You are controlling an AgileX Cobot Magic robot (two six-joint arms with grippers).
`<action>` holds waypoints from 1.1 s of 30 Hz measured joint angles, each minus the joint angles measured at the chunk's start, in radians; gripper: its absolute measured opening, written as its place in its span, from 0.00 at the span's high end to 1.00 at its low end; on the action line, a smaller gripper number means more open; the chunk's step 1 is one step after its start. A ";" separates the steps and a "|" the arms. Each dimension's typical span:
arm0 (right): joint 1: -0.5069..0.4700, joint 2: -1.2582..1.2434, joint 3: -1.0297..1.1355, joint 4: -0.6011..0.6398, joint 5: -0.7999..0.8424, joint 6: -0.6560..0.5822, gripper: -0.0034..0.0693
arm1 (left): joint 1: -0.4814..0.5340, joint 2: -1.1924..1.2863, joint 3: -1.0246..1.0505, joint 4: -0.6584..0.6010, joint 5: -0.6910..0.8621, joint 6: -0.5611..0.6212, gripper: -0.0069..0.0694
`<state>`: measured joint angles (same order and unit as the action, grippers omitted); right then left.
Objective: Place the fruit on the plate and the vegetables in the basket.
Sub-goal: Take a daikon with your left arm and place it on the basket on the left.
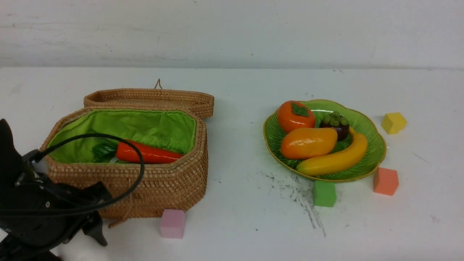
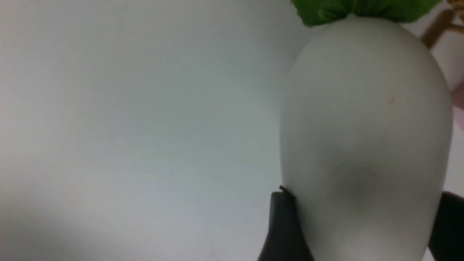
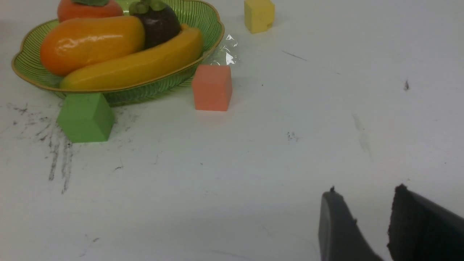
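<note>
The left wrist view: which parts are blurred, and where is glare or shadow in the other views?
Left wrist view: the white oval radish looks soft and is shaded darker low in the frame; the tabletop dims toward the lower left corner. Front view: bright highlights on the glossy orange-red carrot. Right wrist view: sharp glare on clear crinkled plastic beside the green glass plate.

From where I stand, the white radish (image 2: 366,119) has its leaf tips and its far end cut off by the left wrist view's edges, and its lower part is soft with blur. In the front view, the left gripper (image 1: 81,235) runs out of sight at about seven o'clock. The green leaves (image 1: 104,149) at eight o'clock inside the basket (image 1: 156,192) sit partly behind a black cable (image 1: 141,170), and I can't tell what they belong to. The persimmon (image 3: 88,11) loses its top at eleven o'clock in the right wrist view.
</note>
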<state>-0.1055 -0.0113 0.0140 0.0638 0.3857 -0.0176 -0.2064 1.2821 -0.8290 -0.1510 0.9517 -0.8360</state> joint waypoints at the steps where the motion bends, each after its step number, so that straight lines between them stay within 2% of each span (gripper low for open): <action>1: 0.000 0.000 0.000 0.000 0.000 0.000 0.63 | 0.000 -0.010 -0.008 -0.027 0.001 0.012 0.30; 6: 0.000 0.000 0.000 0.000 0.000 0.000 0.63 | 0.000 -0.081 -0.147 -0.197 -0.042 0.068 0.30; 9: 0.000 0.000 0.000 0.000 0.000 0.000 0.63 | 0.000 -0.078 -0.228 -0.210 -0.128 0.054 0.30; 15: 0.000 0.000 0.000 0.000 0.000 0.000 0.63 | 0.000 0.023 -0.315 -0.127 -0.330 -0.093 0.30; 18: 0.000 0.000 0.000 0.000 0.000 0.000 0.63 | 0.002 0.149 -0.332 -0.049 -0.394 -0.265 0.30; 20: 0.000 0.000 0.000 0.000 0.000 0.000 0.63 | 0.002 0.200 -0.340 -0.032 -0.393 -0.329 0.30; 27: 0.000 0.000 0.000 0.000 0.000 0.000 0.63 | 0.002 0.265 -0.349 -0.002 -0.400 -0.362 0.30; 33: 0.000 0.000 0.000 0.000 0.000 0.000 0.63 | 0.002 0.266 -0.350 0.057 -0.400 -0.363 0.20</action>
<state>-0.1055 -0.0113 0.0140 0.0638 0.3857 -0.0176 -0.2047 1.5483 -1.1792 -0.0942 0.5515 -1.1989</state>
